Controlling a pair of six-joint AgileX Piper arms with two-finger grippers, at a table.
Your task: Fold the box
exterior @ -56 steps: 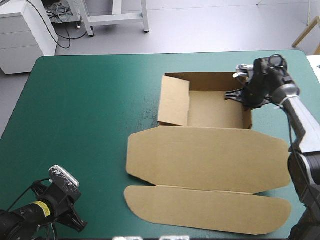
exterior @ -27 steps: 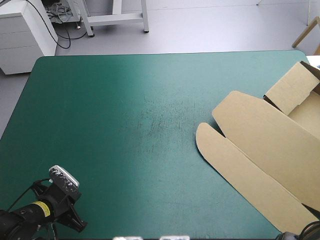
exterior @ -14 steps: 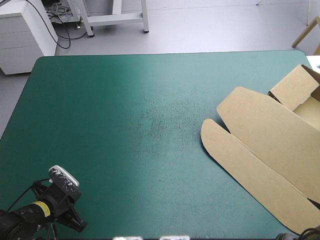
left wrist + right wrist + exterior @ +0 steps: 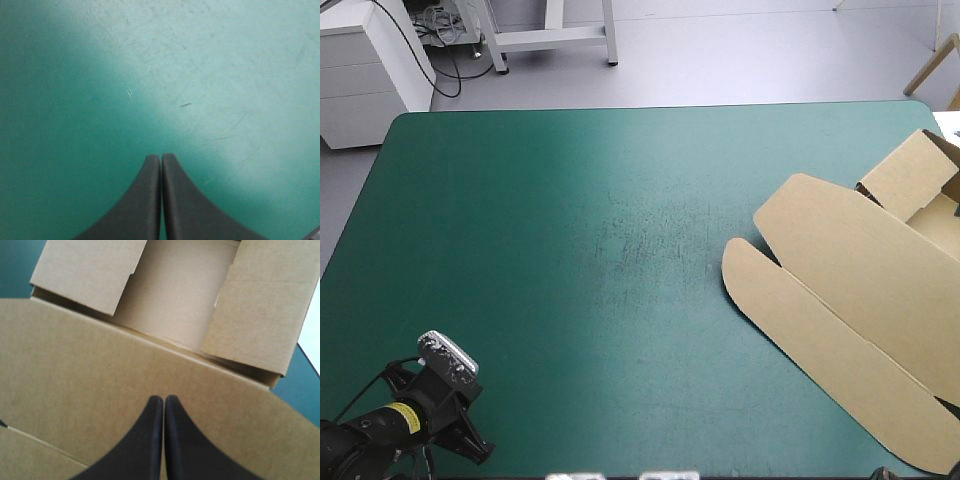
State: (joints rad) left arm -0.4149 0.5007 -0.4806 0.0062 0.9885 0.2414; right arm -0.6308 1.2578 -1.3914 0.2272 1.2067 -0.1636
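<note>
Having slid from the middle of the worktop (image 4: 520, 250), the box (image 4: 850, 290) now lies skewed at the right edge and runs partly out of the high view; earlier it sat square and central. Its lid (image 4: 100, 370) lies flat and the tray walls (image 4: 260, 305) stand raised, so any remaining work probably falls to the right arm. The right end effector (image 4: 164, 399) hangs over the lid with its fingers pressed together. The left end effector (image 4: 161, 157), likewise closed, is over bare teal-green cover.
</note>
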